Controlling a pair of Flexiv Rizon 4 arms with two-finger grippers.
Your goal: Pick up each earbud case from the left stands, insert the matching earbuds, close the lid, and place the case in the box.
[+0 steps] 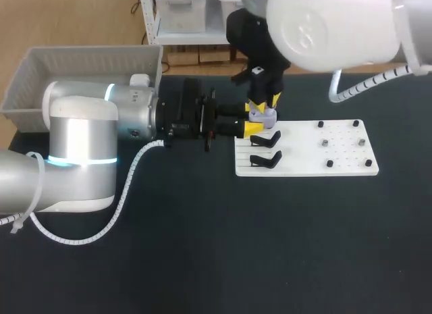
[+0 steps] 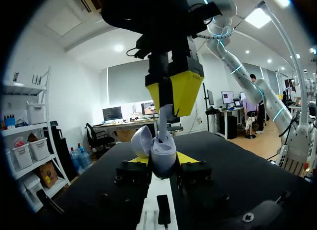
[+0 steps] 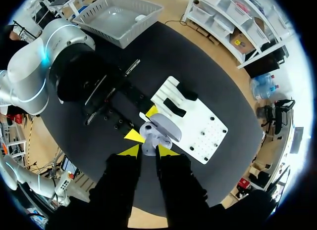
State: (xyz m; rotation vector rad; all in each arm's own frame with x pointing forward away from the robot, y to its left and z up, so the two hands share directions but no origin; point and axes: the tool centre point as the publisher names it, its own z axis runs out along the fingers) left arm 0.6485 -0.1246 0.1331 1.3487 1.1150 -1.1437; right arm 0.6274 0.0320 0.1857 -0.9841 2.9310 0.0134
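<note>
Left gripper clamps the open lavender plastic earbud case steady over the white stand board, lid back. That lets right gripper, pinching a pale earbud, seat it from above.

We find the board right of centre on the table, the box at rear left. Two stands sit on the board's left end, one behind the other. The case hangs over its rear-left corner, an earbud directly above.
</note>
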